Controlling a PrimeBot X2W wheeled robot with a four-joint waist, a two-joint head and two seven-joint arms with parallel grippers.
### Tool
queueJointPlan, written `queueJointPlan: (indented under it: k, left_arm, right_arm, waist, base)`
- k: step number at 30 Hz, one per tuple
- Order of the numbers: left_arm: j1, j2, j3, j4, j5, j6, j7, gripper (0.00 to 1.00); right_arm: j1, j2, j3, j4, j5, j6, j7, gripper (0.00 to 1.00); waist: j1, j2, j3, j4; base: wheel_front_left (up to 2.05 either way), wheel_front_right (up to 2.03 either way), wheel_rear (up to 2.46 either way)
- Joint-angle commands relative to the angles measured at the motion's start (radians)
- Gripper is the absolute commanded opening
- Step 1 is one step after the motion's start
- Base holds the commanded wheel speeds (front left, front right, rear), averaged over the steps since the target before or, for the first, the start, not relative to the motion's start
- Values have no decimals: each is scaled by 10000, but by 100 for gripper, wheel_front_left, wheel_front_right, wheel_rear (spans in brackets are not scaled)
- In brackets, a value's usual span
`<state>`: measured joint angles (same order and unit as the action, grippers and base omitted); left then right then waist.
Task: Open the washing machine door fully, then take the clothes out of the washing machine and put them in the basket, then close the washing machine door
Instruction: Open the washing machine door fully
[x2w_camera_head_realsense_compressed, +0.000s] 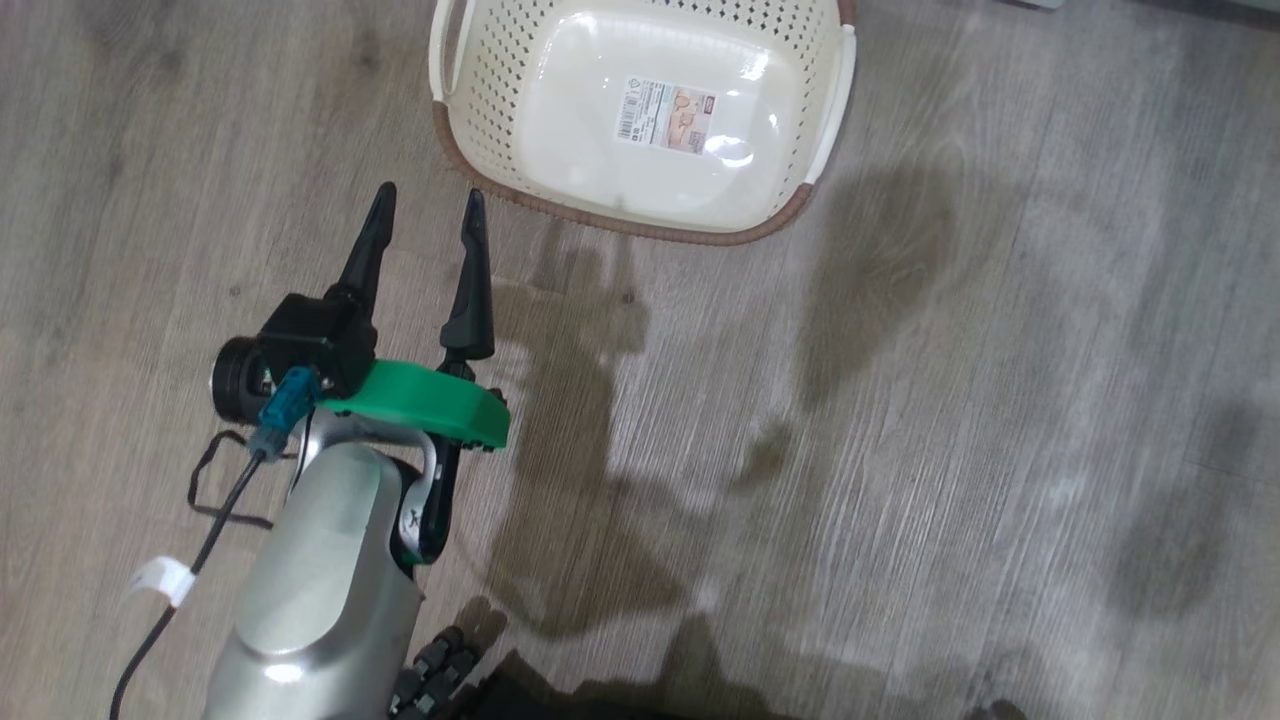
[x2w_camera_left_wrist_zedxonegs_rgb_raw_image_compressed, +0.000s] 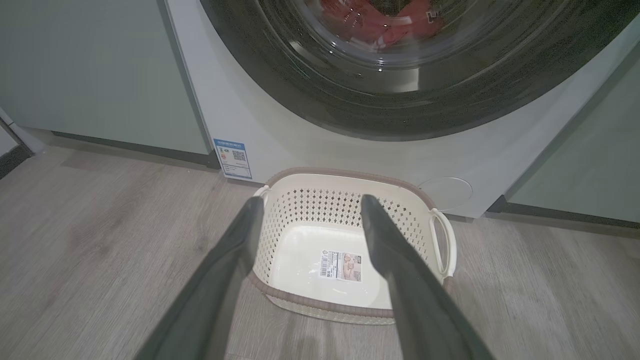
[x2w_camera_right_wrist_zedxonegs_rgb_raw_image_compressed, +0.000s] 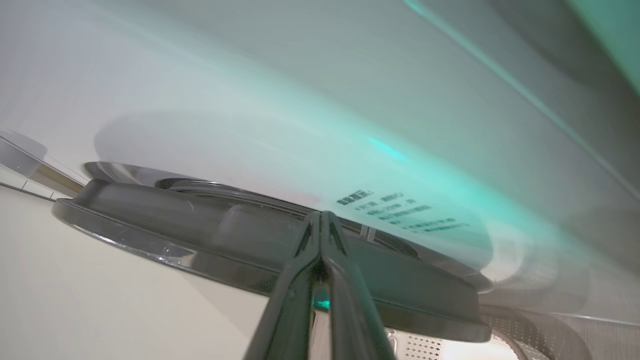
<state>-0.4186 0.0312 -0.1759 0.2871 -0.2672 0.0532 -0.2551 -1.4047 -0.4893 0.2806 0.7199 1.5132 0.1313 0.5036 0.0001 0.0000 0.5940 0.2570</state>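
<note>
The washing machine (x2w_camera_left_wrist_zedxonegs_rgb_raw_image_compressed: 280, 145) is white, and its door (x2w_camera_left_wrist_zedxonegs_rgb_raw_image_compressed: 350, 95), with a glossy black rim, stands partly open. Red clothes (x2w_camera_left_wrist_zedxonegs_rgb_raw_image_compressed: 385, 25) show behind the glass. The cream perforated basket (x2w_camera_left_wrist_zedxonegs_rgb_raw_image_compressed: 320, 305) sits empty on the floor just before the machine. My left gripper (x2w_camera_left_wrist_zedxonegs_rgb_raw_image_compressed: 312, 200) hangs open over the floor just short of the basket's near left corner with nothing between its fingers; in the head view the left gripper (x2w_camera_head_realsense_compressed: 429, 192) points at the basket (x2w_camera_head_realsense_compressed: 640, 225). My right gripper (x2w_camera_right_wrist_zedxonegs_rgb_raw_image_compressed: 320, 214) is shut, its tips at the edge of the door (x2w_camera_right_wrist_zedxonegs_rgb_raw_image_compressed: 150, 235), holding nothing that I can see.
Pale green cabinets (x2w_camera_left_wrist_zedxonegs_rgb_raw_image_compressed: 100, 75) flank the machine on both sides. A blue label sticker (x2w_camera_left_wrist_zedxonegs_rgb_raw_image_compressed: 232, 159) and a round service flap (x2w_camera_left_wrist_zedxonegs_rgb_raw_image_compressed: 446, 192) mark its lower front. Grey wood floor (x2w_camera_head_realsense_compressed: 950, 400) spreads around the basket. A black cable (x2w_camera_head_realsense_compressed: 215, 500) loops by my left forearm.
</note>
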Motion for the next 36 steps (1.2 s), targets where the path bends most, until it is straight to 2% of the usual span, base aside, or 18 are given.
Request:
queueJointPlan:
  k: [1,18,27,36]
  left_arm:
    - [-124,191,225,-311,-106,60,-67,100]
    - [-274,191,-4,-464,-258,156,-67,100]
    - [-164,191,61,-387,-211,185,-67,100]
    - [173,191,448,-243,64,73,-67,100]
  right_arm:
    - [-397,86,64,-183,-117,-6,132,0]
    - [-925,496,745,-4,-105,-6,560,0]
    - [-161,459,1060,-327,123,-6,1055,0]
    - [1339,674,1387,-835,561,-6,1619,0]
  waist:
    - [-1,0,55,71]
    - [-1,0,251,344]
    - [-1,0,-103,300]
    - [-1,0,-1004,182]
  base:
    - [0,0,0]
    - [0,0,0]
    - [0,0,0]
    - [0,0,0]
